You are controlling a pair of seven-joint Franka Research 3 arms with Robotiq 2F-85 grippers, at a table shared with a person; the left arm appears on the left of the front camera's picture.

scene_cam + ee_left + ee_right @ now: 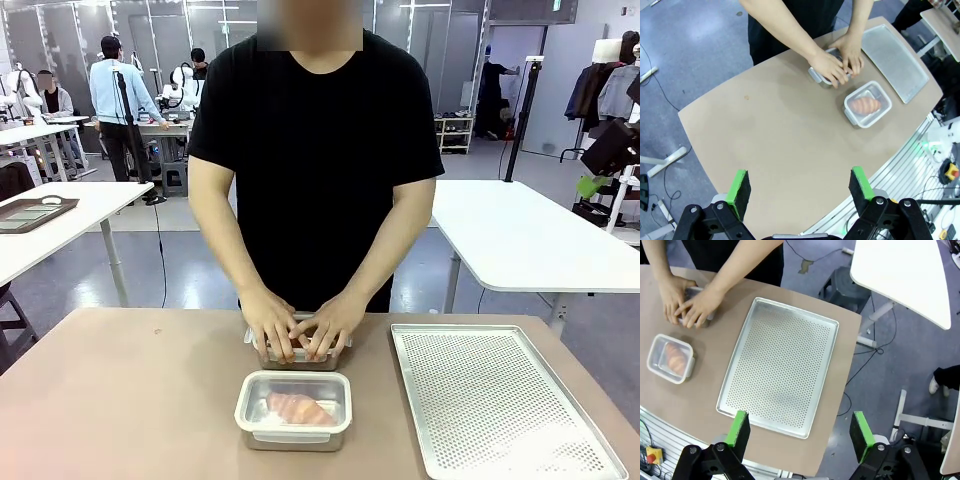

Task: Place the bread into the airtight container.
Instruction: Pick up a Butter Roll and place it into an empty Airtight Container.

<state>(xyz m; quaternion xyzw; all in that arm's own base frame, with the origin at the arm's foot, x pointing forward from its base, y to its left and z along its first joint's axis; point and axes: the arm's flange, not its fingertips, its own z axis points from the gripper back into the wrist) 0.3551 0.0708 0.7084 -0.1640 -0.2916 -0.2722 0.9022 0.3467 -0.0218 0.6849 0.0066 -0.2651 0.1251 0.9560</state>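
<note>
Desk [120,400]: brown top, person at 12 o'clock on the far side. You've got a perforated metal tray [500,410] at 3 o'clock, bare.

Near centre, at about 6 o'clock from the person, sits the airtight container [293,410], lid on, with the bread [297,408] visible through it, so that piece is already inside. Directly beyond it, at 12 o'clock and just beside, is a second container [298,355]. Both of the person's hands [300,328] press down on its lid; looks like they're sealing it. What's inside it I can't tell.

Handling, my read: the bread is light, soft, crushes easily, crust flakes. If you ever grab it, take it across the middle with a gentle squeeze. The lidded container is stiff and smooth and may slip; grip its short sides below the lid rim.

Left gripper [800,187]: jaws wide, holding nothing, hovering high over the desk's near edge. Right gripper [797,429]: jaws wide, empty, high above the tray's near edge. Both well apart from the containers.
</note>
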